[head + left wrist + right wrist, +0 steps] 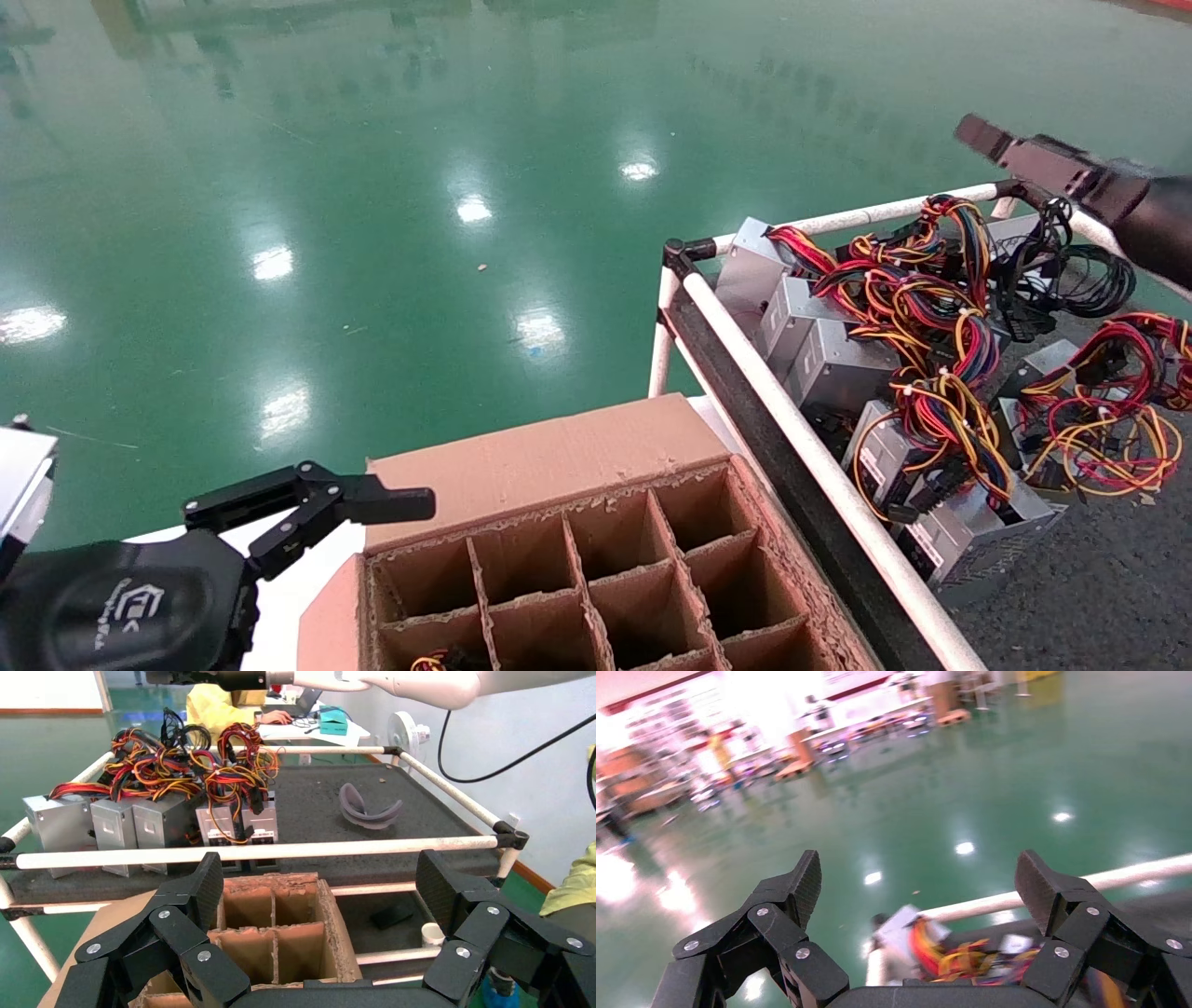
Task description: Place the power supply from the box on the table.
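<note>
Right gripper (978, 135), released, above table (1071, 578); left gripper (372, 499) parked, also released.
Black-cabled power supply (1062, 270) lies just beneath (keep retreat high, clear of cables); box (559, 457) well apart.

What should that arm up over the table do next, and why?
Probably swing back toward the box. The right gripper hangs open and empty above the table, where a black-cabled power supply already lies beside the others; the left gripper waits open by the box.

open box (596, 568) cells, white rail (819, 457) alongside
</note>
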You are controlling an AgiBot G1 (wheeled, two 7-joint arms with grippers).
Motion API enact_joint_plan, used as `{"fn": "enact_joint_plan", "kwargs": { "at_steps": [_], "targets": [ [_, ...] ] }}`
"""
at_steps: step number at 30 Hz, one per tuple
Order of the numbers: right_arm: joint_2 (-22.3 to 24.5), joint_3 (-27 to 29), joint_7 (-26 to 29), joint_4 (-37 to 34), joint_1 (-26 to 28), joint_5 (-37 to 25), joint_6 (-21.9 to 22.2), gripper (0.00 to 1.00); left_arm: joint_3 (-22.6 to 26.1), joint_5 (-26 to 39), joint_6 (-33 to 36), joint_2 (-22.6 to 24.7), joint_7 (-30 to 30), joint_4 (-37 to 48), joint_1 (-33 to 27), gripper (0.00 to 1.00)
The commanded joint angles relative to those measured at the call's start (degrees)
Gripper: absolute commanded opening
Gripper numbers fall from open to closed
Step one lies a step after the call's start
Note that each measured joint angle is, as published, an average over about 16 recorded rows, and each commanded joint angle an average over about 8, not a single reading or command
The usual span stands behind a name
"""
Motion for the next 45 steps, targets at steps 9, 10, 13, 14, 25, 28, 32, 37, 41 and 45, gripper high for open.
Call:
{"fn": "enact_joint_plan", "kwargs": {
  "at_steps": [9, 10, 13, 14, 25, 28, 32, 37, 41, 45],
  "targets": [
    [2.8, 0.4, -1.3, 12.5, -7.5, 3.2, -8.9, 1.0, 0.0, 0.0, 0.0, 0.0, 0.0, 0.0, 0.0, 1.0],
    [3.1, 0.5, -1.4, 13.8, -8.2, 3.6, -9.8, 1.0, 0.0, 0.0, 0.0, 0.0, 0.0, 0.0, 0.0, 1.0],
    [4.0, 0.6, -1.8, 17.6, -10.5, 4.5, -12.4, 1.0, 0.0, 0.0, 0.0, 0.0, 0.0, 0.0, 0.0, 1.0],
    [4.3, 0.7, -2.0, 18.8, -11.2, 4.9, -13.3, 1.0, 0.0, 0.0, 0.0, 0.0, 0.0, 0.0, 0.0, 1.0],
    [7.4, 1.2, -3.4, 32.6, -19.4, 8.4, -23.1, 1.0, 0.0, 0.0, 0.0, 0.0, 0.0, 0.0, 0.0, 1.0],
    [8.2, 1.3, -3.8, 36.4, -21.7, 9.4, -25.7, 1.0, 0.0, 0.0, 0.0, 0.0, 0.0, 0.0, 0.0, 1.0],
    [9.4, 1.5, -4.3, 41.4, -24.6, 10.7, -29.2, 1.0, 0.0, 0.0, 0.0, 0.0, 0.0, 0.0, 0.0, 1.0],
    [10.5, 1.6, -4.8, 46.5, -27.6, 12.0, -32.8, 1.0, 0.0, 0.0, 0.0, 0.0, 0.0, 0.0, 0.0, 1.0],
    [11.0, 1.7, -5.0, 48.7, -28.9, 12.6, -34.3, 1.0, 0.0, 0.0, 0.0, 0.0, 0.0, 0.0, 0.0, 1.0],
    [11.1, 1.8, -5.0, 49.2, -29.2, 12.8, -34.6, 1.0, 0.0, 0.0, 0.0, 0.0, 0.0, 0.0, 0.0, 1.0]
  ]
}}
